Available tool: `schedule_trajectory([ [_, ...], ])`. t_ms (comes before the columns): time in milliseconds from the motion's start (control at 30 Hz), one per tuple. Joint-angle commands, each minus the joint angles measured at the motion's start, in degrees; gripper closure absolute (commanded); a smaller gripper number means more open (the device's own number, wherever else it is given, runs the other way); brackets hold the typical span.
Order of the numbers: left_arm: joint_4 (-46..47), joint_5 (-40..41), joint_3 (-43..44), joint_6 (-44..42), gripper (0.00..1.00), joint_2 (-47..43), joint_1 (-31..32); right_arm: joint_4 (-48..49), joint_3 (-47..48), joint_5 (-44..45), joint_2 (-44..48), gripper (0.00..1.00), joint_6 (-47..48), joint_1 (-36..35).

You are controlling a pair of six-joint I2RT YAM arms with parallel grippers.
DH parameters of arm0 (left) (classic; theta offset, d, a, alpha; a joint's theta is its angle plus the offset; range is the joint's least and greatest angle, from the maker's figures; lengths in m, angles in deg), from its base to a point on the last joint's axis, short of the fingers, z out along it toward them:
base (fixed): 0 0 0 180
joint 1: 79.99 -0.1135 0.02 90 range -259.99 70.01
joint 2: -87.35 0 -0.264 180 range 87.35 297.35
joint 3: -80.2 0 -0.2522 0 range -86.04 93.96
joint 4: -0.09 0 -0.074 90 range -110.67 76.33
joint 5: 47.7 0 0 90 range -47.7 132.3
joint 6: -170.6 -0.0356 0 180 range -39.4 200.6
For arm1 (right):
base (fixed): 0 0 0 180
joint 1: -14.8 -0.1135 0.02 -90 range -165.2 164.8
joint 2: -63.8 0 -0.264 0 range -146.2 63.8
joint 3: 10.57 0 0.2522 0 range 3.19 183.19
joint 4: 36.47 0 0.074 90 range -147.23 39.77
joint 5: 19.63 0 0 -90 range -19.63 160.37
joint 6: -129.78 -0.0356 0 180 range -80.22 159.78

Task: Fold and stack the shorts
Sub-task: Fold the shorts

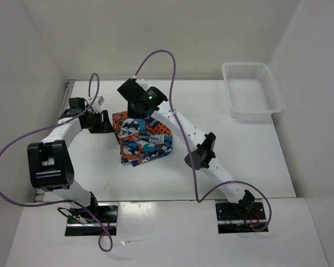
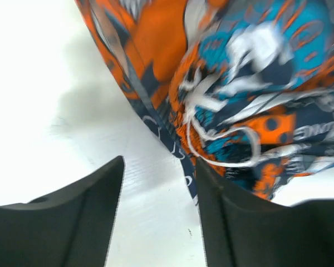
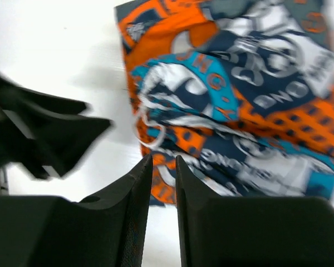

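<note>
Left claw (image 2: 158,164) open, empty, shorts (image 2: 239,83) just ahead-right, right claw (image 3: 163,158) nearly closed above them, grip unclear, basket (image 1: 253,114) well apart rightward.

Near and right of the folded orange, teal and white printed cloth shorts (image 1: 142,139), the white bench (image 1: 256,161) lies open. The left gripper (image 2: 158,164) crowds their left edge and the right gripper (image 3: 163,159) their far edge. A white plastic mesh basket (image 1: 250,89) stands well right.

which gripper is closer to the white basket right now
Right. The right gripper hangs over the far edge of the shorts, the left gripper sits beside their left edge, farther still from the basket in the far right corner.
</note>
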Motion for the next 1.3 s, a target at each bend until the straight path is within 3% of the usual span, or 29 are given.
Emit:
schedule_trajectory([
  [0, -3.2, -0.3, 5.4, -0.3, 0.37, -6.3, -1.0, -1.2, -7.2, 8.9, 14.1, 0.72, -2.0, -0.6],
  [133, -1.6, -8.2, 6.1, -0.3, 0.38, -9.6, 1.3, 0.0, -30.0, 15.9, 26.6, 0.68, -7.1, -0.1],
  [167, -1.6, -9.2, 6.1, -0.3, 0.40, -9.6, 2.5, 1.7, -35.3, 16.0, 33.5, 0.66, -8.4, -0.1],
  [200, -0.5, -11.1, 6.1, -0.3, 0.40, -10.1, 4.6, 4.7, -48.8, 16.0, 38.1, 0.66, -8.5, 1.1],
  [233, 0.9, -12.0, 5.5, -0.3, 0.40, -10.2, 5.8, 13.3, -56.2, 12.9, 43.1, 0.61, -8.5, 2.2],
  [267, 1.7, -12.6, 4.9, -0.3, 0.41, -10.2, 6.9, 18.2, -63.6, 10.2, 53.5, 0.56, -9.2, 3.7],
  [300, 3.9, -12.6, 3.2, -0.3, 0.42, -9.5, 9.1, 23.4, -77.8, 7.5, 58.7, 0.47, -9.2, 6.9],
  [333, 4.8, -12.6, 2.3, -0.3, 0.42, -8.8, 10.2, 32.0, -83.8, 4.9, 63.3, 0.42, -9.2, 8.8],
  [367, 5.8, -11.5, 1.5, -0.3, 0.44, -8.2, 11.2, 35.3, -92.3, -1.4, 69.5, 0.40, -7.7, 10.8],
  [400, 8.3, -10.8, -0.9, -0.3, 0.44, -6.9, 12.8, 37.5, -94.8, -3.7, 71.0, 0.40, -7.7, 14.0],
  [467, 10.3, -9.1, -3.1, -0.3, 0.46, -4.0, 13.4, 38.3, -96.0, -5.3, 71.1, 0.52, -4.8, 14.8],
  [567, 8.9, -5.4, -5.4, -0.3, 0.52, -0.7, 14.0, 38.7, -93.2, -10.1, 64.0, 0.67, -2.3, 14.8],
  [800, 2.9, -1.6, -10.3, -0.3, 0.53, -3.8, 14.0, 48.6, -92.0, -21.6, 47.1, 0.88, -1.8, 14.8],
  [1067, -2.2, -3.5, -2.9, -0.3, 0.53, -7.8, 11.4, 49.8, -92.5, -20.1, 35.8, 0.91, -1.2, 13.6],
  [1267, -1.0, -2.9, 1.7, -0.3, 0.50, -5.6, 10.9, 45.9, -95.6, -17.9, 35.0, 0.92, -1.8, 13.6],
])
